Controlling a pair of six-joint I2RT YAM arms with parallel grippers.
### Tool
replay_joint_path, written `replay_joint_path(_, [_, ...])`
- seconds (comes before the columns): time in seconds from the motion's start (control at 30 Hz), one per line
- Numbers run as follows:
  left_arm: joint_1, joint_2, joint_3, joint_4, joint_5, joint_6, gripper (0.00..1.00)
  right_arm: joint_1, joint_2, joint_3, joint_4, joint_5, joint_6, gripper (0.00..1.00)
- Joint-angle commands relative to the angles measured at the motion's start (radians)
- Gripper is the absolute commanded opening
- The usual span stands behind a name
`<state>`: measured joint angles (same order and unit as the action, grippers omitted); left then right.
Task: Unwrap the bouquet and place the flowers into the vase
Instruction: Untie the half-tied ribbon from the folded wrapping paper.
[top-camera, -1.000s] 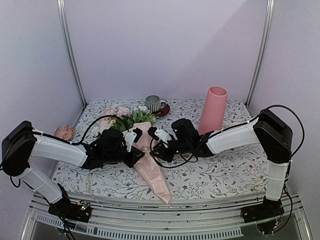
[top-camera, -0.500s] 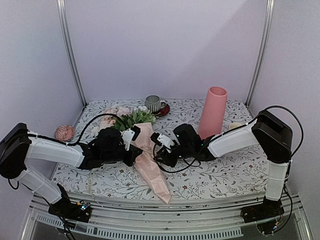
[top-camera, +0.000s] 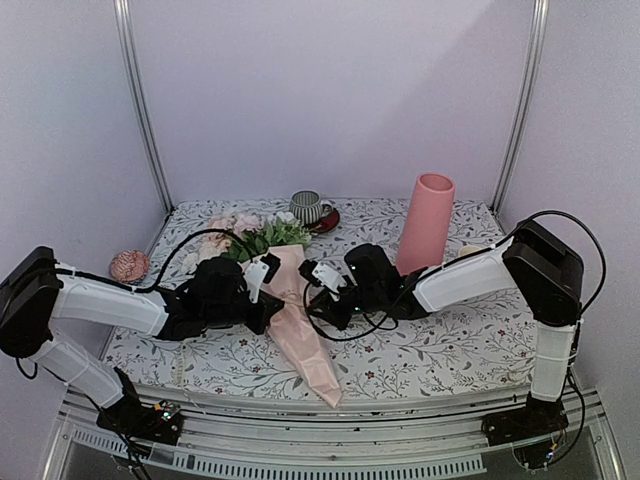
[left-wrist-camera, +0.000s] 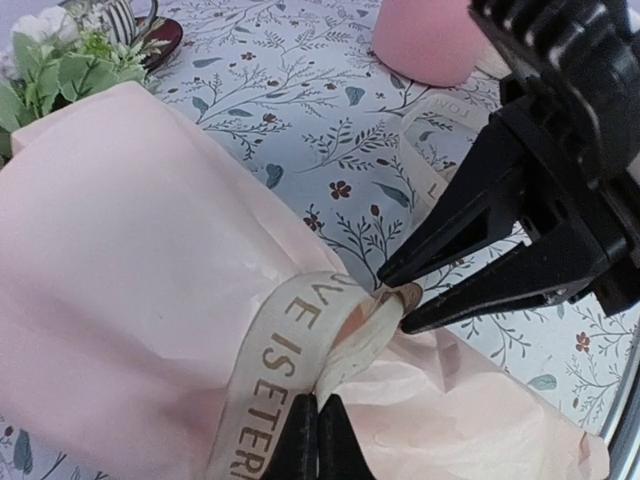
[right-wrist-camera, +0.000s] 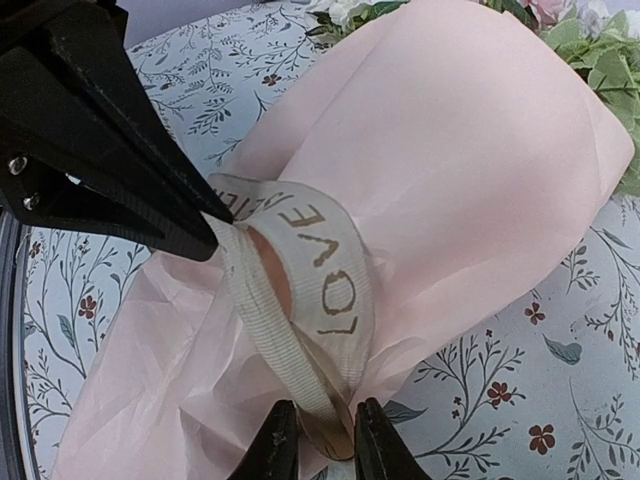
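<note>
Two robot arms work over a bouquet on a table (top-camera: 450, 340) spread with a leaf-print cloth. At far left a small pink ornament (top-camera: 128, 264) sits by the table's edge, well apart from the action.

The left gripper (left-wrist-camera: 318, 445) reaches in low from the left, its jaws closed tight on a tail of the cream ribbon (left-wrist-camera: 262, 365) that is printed with gold lettering and rings the wrap.

The bouquet (top-camera: 300, 330) lies flat near the middle of the table, between the two grippers. Its pale pink paper (left-wrist-camera: 120, 260) tapers to a point toward the near edge. The flowers (top-camera: 232, 224) and green leaves (top-camera: 277, 235) spill out of the far end, and the ribbon is still looped around the paper.

Just behind the blooms, a striped mug (top-camera: 304, 206) stands on a red saucer (top-camera: 328, 221).

The right gripper (right-wrist-camera: 325, 440) comes in from the opposite side. Its fingers are drawn close together with the ribbon's loop between them, and they appear to pinch it, though the contact is hard to confirm at the frame's edge.

Farther right, the tall pink vase (top-camera: 425, 222) stands upright toward the back of the table, beyond the right arm.
</note>
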<state>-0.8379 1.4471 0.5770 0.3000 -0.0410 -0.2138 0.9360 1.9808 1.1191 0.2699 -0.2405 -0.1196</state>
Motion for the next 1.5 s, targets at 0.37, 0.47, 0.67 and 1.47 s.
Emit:
replay_joint_path(0.37, [-0.013,-0.045,-0.034,-0.023,-0.092,-0.038,0.00,0.006,-0.056,-0.096,0.040,0.050,0.031,0.04])
replay_joint_path(0.47, [-0.013,-0.060,-0.045,-0.029,-0.115,-0.045,0.00,0.005,-0.070,-0.119,0.052,0.063,0.037,0.04])
replay_joint_path(0.67, [-0.013,-0.078,-0.063,-0.053,-0.164,-0.067,0.02,0.006,-0.104,-0.169,0.078,0.092,0.054,0.03])
replay_joint_path(1.47, [-0.014,-0.221,-0.108,-0.081,-0.120,-0.055,0.38,0.005,-0.146,-0.188,0.096,0.094,0.070,0.05])
